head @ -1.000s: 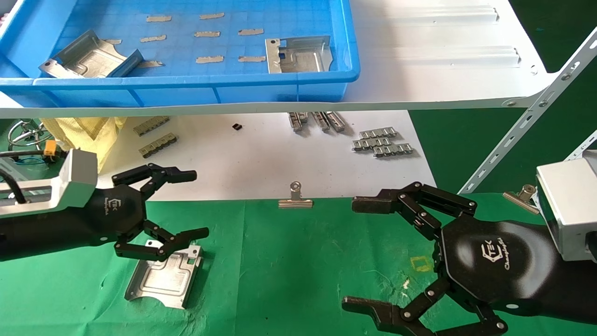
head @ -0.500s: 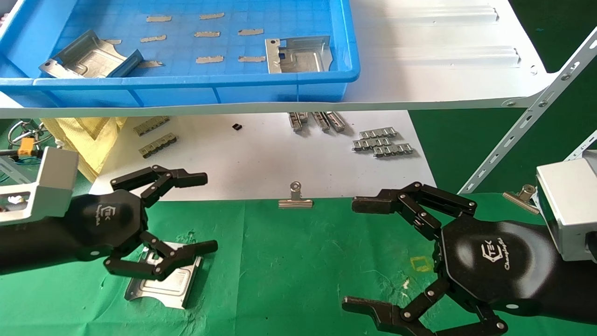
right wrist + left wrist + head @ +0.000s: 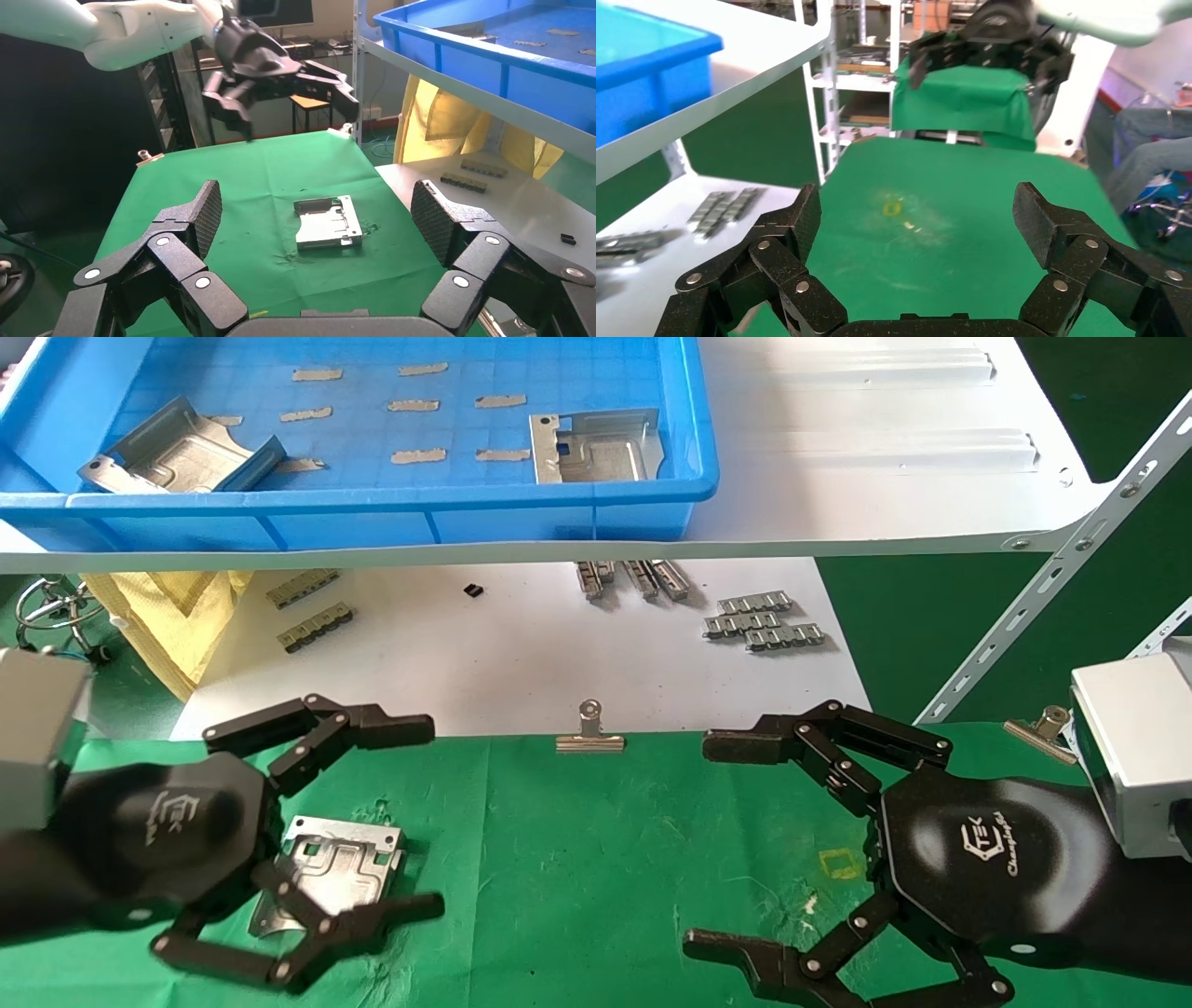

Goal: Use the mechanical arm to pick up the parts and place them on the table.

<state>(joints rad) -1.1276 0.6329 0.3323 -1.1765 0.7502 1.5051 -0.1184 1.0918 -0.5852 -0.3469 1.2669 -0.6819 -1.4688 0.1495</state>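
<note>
One silver stamped part [image 3: 340, 868] lies flat on the green cloth table [image 3: 577, 859]; it also shows in the right wrist view [image 3: 328, 223]. My left gripper [image 3: 424, 822] is open and empty, raised above the part and nearer me. Two more parts lie in the blue bin: one at its left [image 3: 177, 453], one at its right [image 3: 596, 446]. My right gripper [image 3: 708, 845] is open and empty, parked over the cloth at the right. In the left wrist view the open left gripper [image 3: 916, 210] frames bare green cloth. In the right wrist view the open right gripper [image 3: 316, 210] frames the part.
The blue bin [image 3: 400, 509] sits on a white shelf [image 3: 885, 477] above a white sheet [image 3: 521, 645] carrying grey ridged strips [image 3: 764, 621]. A binder clip [image 3: 589, 733] pins the cloth's far edge, another clip [image 3: 1038, 728] sits at the right. A slanted shelf strut [image 3: 1052, 579] stands at the right.
My left gripper has lifted and drawn back toward me, off the part, which stays flat on the cloth. The right arm has not moved.
</note>
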